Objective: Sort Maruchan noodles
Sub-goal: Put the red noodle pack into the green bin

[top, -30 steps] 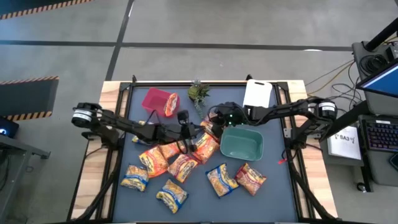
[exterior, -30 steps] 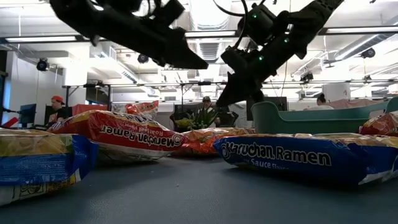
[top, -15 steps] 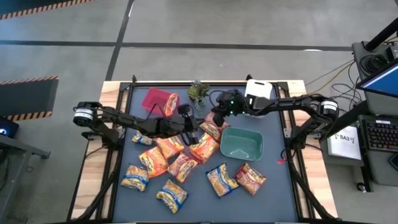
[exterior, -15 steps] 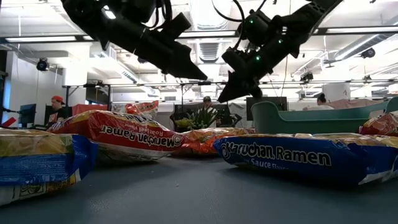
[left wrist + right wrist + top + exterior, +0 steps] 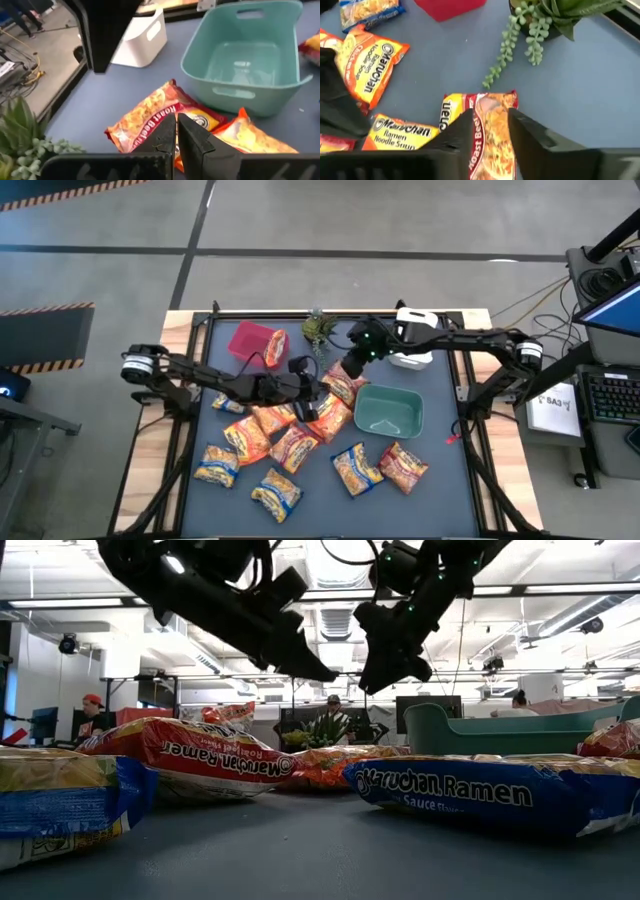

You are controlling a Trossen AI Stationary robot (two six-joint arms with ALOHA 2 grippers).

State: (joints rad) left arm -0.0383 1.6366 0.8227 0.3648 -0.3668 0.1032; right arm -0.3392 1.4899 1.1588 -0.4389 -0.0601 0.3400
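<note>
Ramen packets lie scattered over the dark tabletop [image 5: 450,500], most of them in a loose cluster at the middle and toward the near edge. The left claw [image 5: 316,402] hangs above the centre of that cluster with its two fingers [image 5: 167,135] pressed together and nothing between them; directly beneath it, in the left wrist view, lies a red roast beef packet [image 5: 150,117], with an orange packet [image 5: 250,140] just beside it. The right claw [image 5: 350,367] hangs over the same red packet [image 5: 490,125] from the far side, its fingers [image 5: 465,130] parted a little and holding nothing, the packet visible through the gap. A teal bin [image 5: 388,412] stands empty just right of the cluster, a white bin [image 5: 412,340] sits at the far edge under the right arm, and a red bin [image 5: 248,340] at the far left has an orange packet [image 5: 274,348] leaning in it. A small green plant [image 5: 320,330] stands between the red and white bins. In the low view, a blue packet [image 5: 480,795] and a red packet [image 5: 190,762] lie flat in the foreground, and people sit in the room behind.
</note>
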